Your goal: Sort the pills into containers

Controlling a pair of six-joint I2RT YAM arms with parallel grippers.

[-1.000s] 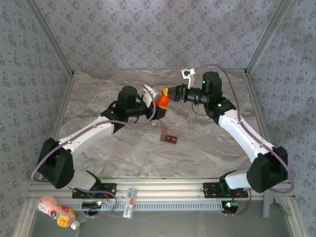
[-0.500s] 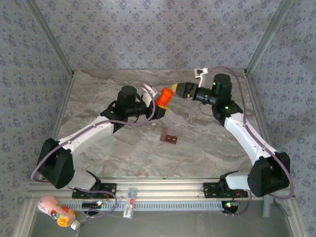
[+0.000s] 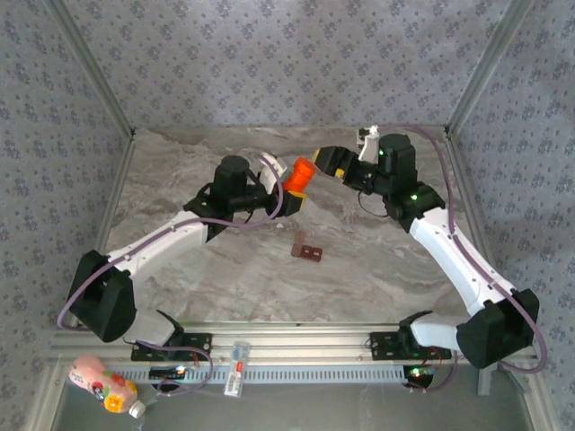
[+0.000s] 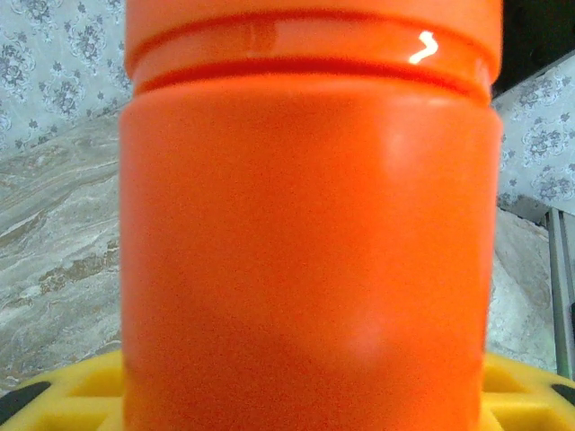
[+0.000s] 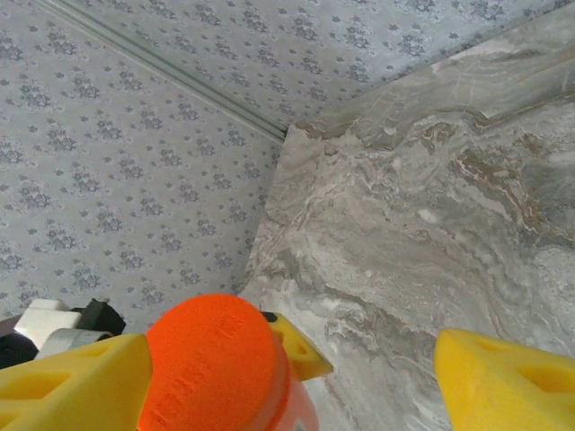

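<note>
We count one marble table (image 3: 377, 269), two arms, one orange bottle (image 3: 298, 176), one pink bottle (image 3: 101, 384) and one container strip (image 3: 307, 250). The left arm (image 3: 162, 238) reaches in from the near left and the right arm (image 3: 449, 247) from the near right. Their tips come together toward the far middle of the table. The pink bottle lies off the table, at the near left corner below the rail.

The left gripper (image 3: 296, 192) is clamped on the orange bottle and holds it above the table. In its wrist view the bottle (image 4: 305, 233) stands upright between the yellow fingers (image 4: 63, 395), close to the lens. The right gripper (image 3: 322, 158) stands with its jaws wide apart and holds nothing. From above we see it just to the right of the bottle's top. In its wrist view the round orange top (image 5: 211, 359) sits close by one of its yellow fingers (image 5: 503, 382), the other one, well away from this one. We cannot tell whether that finger touches the bottle.

The container strip lies on the table, dark reddish-brown, near the middle. It is nearer to us than both grippers, a little right of the left gripper, and apart from both. We can make out its compartments.
</note>
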